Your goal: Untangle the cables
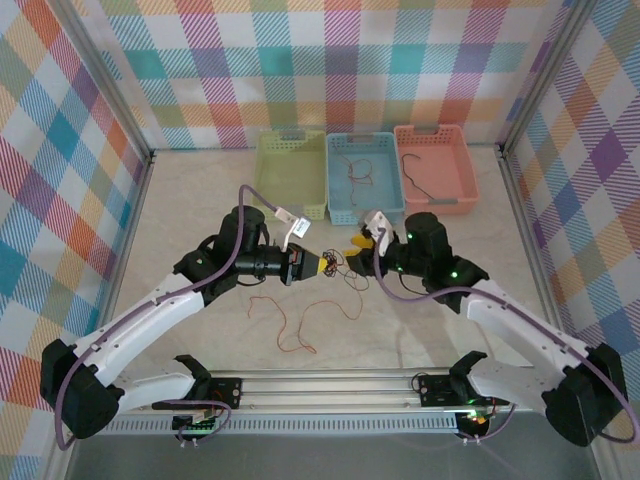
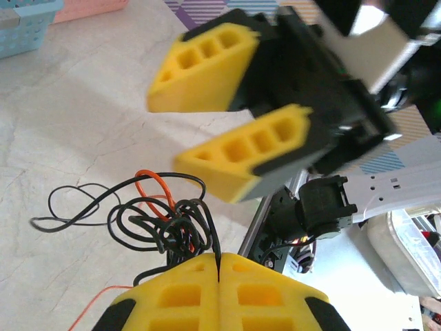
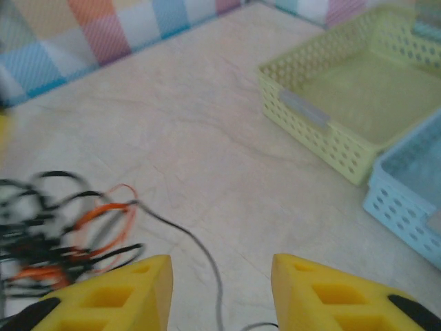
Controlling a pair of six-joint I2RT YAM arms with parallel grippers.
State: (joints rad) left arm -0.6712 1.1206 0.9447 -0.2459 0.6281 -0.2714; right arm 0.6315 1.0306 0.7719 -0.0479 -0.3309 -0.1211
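Observation:
A knot of black and red-orange cables (image 2: 165,221) hangs well above the table between my two grippers (image 1: 345,268). My left gripper (image 2: 218,265) is shut on a black strand that rises out of the knot. A loose red-orange tail (image 1: 285,322) trails from the knot onto the table towards the near edge. My right gripper (image 3: 219,269) is open, and its yellow fingers (image 2: 207,69) stand just beyond the knot. One thin dark strand (image 3: 200,252) runs across the table between its jaws, untouched, with the blurred knot (image 3: 62,234) to its left.
Three baskets line the back of the table: green (image 1: 290,212), blue (image 1: 365,215) holding a thin reddish wire (image 1: 355,170), and salmon (image 1: 440,203) holding a dark wire (image 1: 412,172). In the right wrist view the green basket (image 3: 324,138) and the blue basket (image 3: 406,207) lie ahead to the right.

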